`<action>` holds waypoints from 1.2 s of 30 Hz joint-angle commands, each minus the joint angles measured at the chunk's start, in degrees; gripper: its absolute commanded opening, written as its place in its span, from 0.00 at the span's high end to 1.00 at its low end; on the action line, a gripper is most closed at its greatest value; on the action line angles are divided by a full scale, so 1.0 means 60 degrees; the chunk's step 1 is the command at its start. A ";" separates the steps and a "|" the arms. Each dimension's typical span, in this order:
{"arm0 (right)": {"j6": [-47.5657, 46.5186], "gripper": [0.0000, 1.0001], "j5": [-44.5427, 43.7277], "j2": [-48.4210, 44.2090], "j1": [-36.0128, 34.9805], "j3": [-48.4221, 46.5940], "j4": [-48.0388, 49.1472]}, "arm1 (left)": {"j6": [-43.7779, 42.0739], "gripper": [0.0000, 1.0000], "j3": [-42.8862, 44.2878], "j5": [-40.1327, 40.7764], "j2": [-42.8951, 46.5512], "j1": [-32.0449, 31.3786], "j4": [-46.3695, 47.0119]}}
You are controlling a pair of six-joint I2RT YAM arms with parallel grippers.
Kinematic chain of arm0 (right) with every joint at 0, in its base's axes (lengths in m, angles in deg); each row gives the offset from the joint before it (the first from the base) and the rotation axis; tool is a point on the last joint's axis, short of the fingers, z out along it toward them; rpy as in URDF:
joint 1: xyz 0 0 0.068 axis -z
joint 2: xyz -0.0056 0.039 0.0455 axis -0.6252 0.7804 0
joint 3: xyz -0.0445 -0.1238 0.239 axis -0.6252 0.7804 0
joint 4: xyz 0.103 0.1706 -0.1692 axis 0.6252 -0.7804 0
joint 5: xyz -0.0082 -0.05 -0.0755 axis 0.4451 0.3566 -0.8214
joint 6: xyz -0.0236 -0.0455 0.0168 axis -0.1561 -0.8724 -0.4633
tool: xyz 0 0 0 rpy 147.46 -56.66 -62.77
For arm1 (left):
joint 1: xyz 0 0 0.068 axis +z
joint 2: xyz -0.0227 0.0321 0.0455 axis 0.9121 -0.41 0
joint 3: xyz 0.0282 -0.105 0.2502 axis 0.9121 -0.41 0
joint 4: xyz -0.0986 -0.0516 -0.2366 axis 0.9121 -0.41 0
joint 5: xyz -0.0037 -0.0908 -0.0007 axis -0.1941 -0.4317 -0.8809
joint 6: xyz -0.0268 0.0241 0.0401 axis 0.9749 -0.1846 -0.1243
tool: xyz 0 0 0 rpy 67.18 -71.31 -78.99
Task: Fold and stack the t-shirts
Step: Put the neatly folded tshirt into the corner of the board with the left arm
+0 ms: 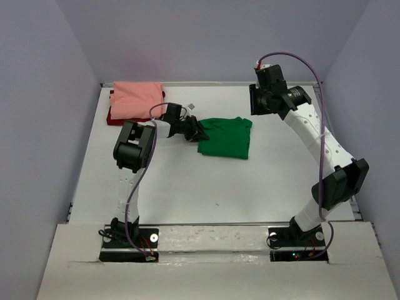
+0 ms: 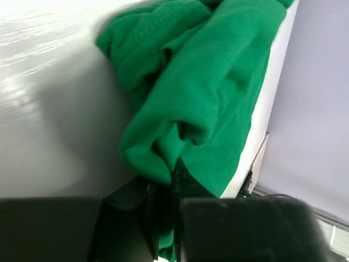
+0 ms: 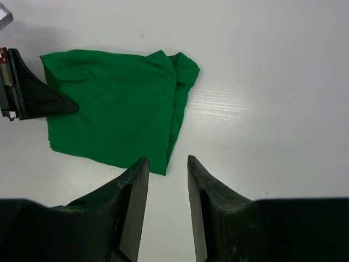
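A folded green t-shirt (image 1: 226, 138) lies on the white table near the middle. My left gripper (image 1: 201, 133) is at the shirt's left edge, shut on a fold of the green cloth (image 2: 180, 142), which is pinched between its dark fingers. A salmon pink t-shirt (image 1: 137, 100) lies folded on top of a dark red t-shirt (image 1: 113, 116) at the far left corner. My right gripper (image 3: 166, 164) hangs high over the table to the right of the green t-shirt (image 3: 112, 120), open and holding nothing.
The table's back edge meets the wall just behind the pink and red stack. The raised right arm (image 1: 312, 134) arches over the table's right side. The left gripper's finger (image 3: 41, 95) shows in the right wrist view at the shirt's left edge.
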 commanded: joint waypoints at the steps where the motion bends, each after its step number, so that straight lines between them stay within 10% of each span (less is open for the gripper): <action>1: -0.0029 0.60 -0.0048 -0.0270 -0.0045 -0.0055 0.0392 | -0.0130 0.89 -0.0212 0.0645 -0.0302 -0.0085 -0.0433; 15: -0.0001 0.60 -0.0297 -0.0358 -0.0045 0.0443 0.0465 | -0.1943 1.00 0.1089 0.2005 0.1366 -0.0041 -0.2346; 26: 0.0439 0.61 0.0641 -0.0358 -0.0045 0.0823 0.0465 | -0.4611 1.00 0.6273 0.4717 0.1370 0.0324 -0.6801; 36: 0.0425 0.62 0.0509 -0.0666 -0.0133 0.1176 0.0451 | -0.5080 1.00 0.8414 0.4542 0.0007 0.1189 -0.7596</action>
